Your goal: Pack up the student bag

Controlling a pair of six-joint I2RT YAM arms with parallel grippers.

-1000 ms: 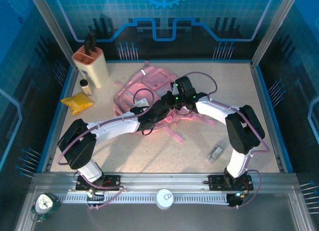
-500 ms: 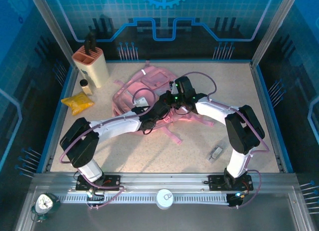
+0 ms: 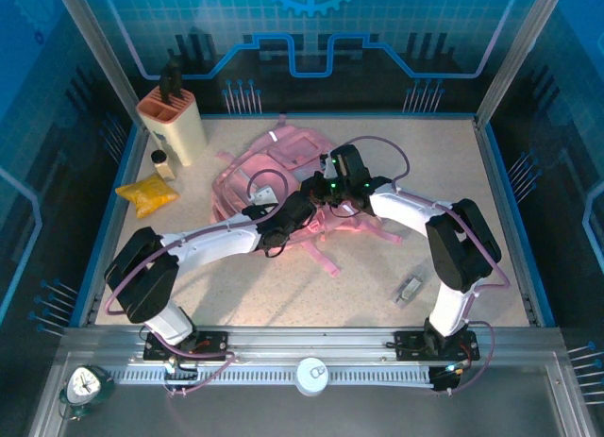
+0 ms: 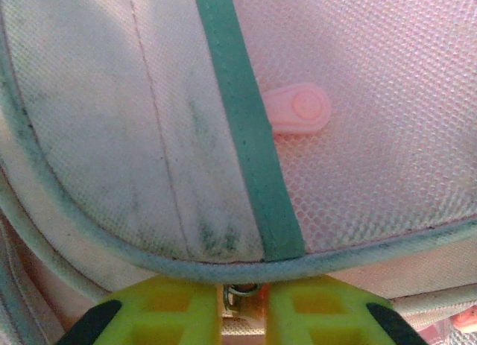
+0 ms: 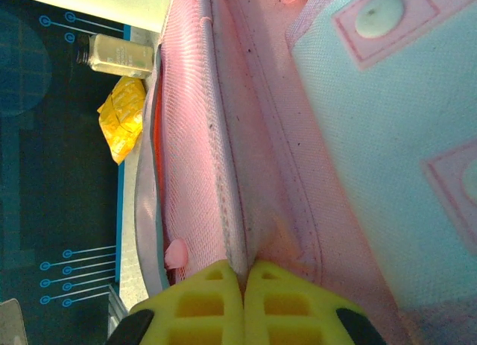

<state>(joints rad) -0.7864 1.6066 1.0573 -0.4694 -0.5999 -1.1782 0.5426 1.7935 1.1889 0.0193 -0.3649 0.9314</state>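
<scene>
Student bag (image 3: 283,154) lay mid-table (image 3: 425,163), both hands over its middle. The left hand (image 4: 242,304), nearly closed, pinched a small metal ring (image 4: 240,291) under the bag's pale piping; a pink snap tab (image 4: 298,110) sat on the mesh beyond. The right hand (image 5: 244,274), fully closed, nipped a pink seam. Its wrist view caught a yellow packet (image 5: 125,118) and a bottle (image 5: 119,56) beyond the bag's left side.

Zip pull (image 4: 240,290) half-hidden by left gripper (image 4: 244,299)
</scene>
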